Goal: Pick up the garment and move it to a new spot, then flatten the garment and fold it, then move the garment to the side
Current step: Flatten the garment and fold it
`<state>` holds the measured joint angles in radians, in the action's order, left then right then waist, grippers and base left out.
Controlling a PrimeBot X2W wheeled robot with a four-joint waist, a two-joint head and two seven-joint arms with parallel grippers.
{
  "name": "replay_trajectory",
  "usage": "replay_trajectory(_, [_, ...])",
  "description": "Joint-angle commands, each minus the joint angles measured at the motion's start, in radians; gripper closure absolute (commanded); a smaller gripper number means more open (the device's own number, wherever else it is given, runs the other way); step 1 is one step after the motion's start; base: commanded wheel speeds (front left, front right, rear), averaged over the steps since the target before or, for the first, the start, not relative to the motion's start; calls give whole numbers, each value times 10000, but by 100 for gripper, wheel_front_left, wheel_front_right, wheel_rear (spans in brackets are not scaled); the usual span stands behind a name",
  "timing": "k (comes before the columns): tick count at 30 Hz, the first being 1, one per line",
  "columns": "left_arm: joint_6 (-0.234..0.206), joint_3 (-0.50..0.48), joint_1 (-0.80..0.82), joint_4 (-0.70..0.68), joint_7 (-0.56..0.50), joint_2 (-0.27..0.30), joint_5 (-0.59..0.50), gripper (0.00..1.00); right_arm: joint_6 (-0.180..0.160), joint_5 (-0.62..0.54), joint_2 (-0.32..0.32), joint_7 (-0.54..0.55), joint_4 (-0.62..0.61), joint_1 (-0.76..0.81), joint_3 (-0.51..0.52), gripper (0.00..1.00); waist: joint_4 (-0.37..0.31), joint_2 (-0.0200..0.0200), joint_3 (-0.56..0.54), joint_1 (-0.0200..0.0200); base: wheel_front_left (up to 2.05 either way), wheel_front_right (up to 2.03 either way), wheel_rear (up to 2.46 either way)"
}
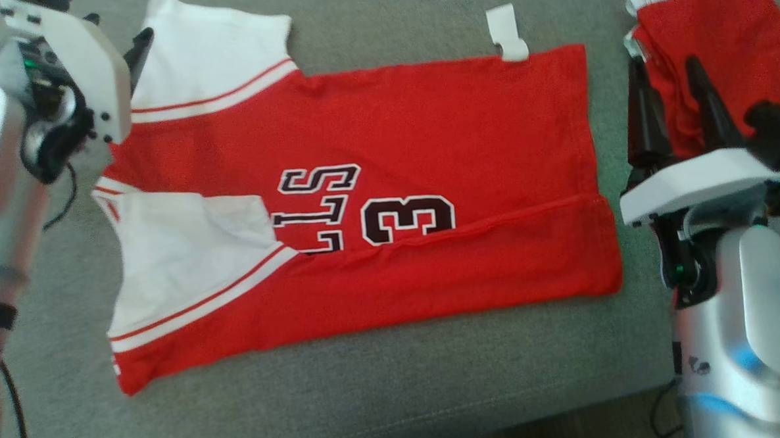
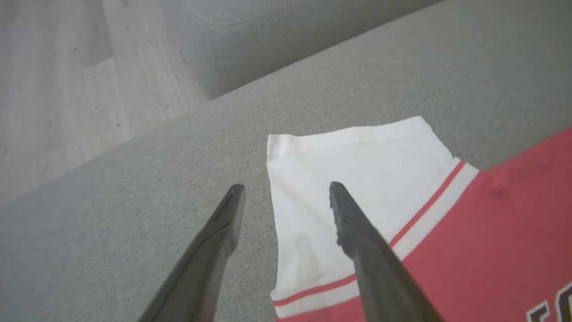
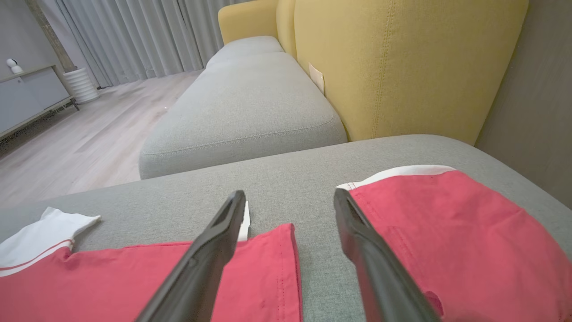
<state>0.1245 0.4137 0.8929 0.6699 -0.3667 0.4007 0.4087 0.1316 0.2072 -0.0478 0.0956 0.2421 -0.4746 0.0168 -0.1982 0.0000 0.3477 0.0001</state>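
Observation:
The garment (image 1: 433, 135) is a red jersey with white sleeves and dark lettering, lying flat across the grey sofa cushion (image 1: 357, 375). Its near long side is folded over the front, and a white tag (image 1: 507, 30) sticks out at the far hem. My left gripper (image 1: 123, 33) hovers open over the far white sleeve (image 2: 357, 170); in the left wrist view the gripper (image 2: 286, 190) straddles that sleeve's edge with nothing held. My right gripper (image 1: 672, 93) stands open off the hem end. In the right wrist view it (image 3: 289, 197) is above the garment's hem corner (image 3: 259, 268).
A second red garment (image 1: 720, 49) lies bunched at the far right, just beyond my right fingers (image 3: 447, 232). The cushion's front edge (image 1: 486, 421) runs near me. A yellow sofa back (image 3: 402, 67), another grey seat (image 3: 250, 98) and wooden floor (image 2: 53, 89) lie beyond.

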Motion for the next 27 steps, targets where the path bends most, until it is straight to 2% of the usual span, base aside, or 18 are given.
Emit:
replay_trajectory(1, [57, -29, 528, -227, -150, 630, 170, 0, -9, 22, -25, -92, -397, -278, -261, 0, -338, 0, 445, -1, 0, 0, 0])
replay_trajectory(5, [59, 892, 1235, 34, -328, 1242, 884, 0, -9, 173, -25, -191, -505, -471, -527, 0, -576, 0, 857, -1, 0, 0, 0])
replay_trajectory(9, [59, 1396, 1896, 522, -170, 1549, 1242, 0, -9, 326, -24, -262, -569, -559, -766, 0, -812, 0, 1223, -1, 0, 0, 0])
replay_trajectory(13, [60, 1289, 2576, 1347, 73, 1615, 1453, 0, -9, 223, -24, -282, -476, -668, -1073, 0, -1052, 0, 1520, -1, 0, 0, 0])
replay_trajectory(20, [60, 1987, 3074, 2080, 222, 1715, 1456, 0, -9, 342, -24, -445, -378, -876, -1371, 0, -1413, 0, 1771, -1, 0, 0, 0])
replay_trajectory(27, [61, 2645, 3410, 2647, -29, 1675, 1821, 0, -9, 281, -24, -531, -280, -910, -1277, 0, -1427, 0, 1865, -1, 0, 0, 0])
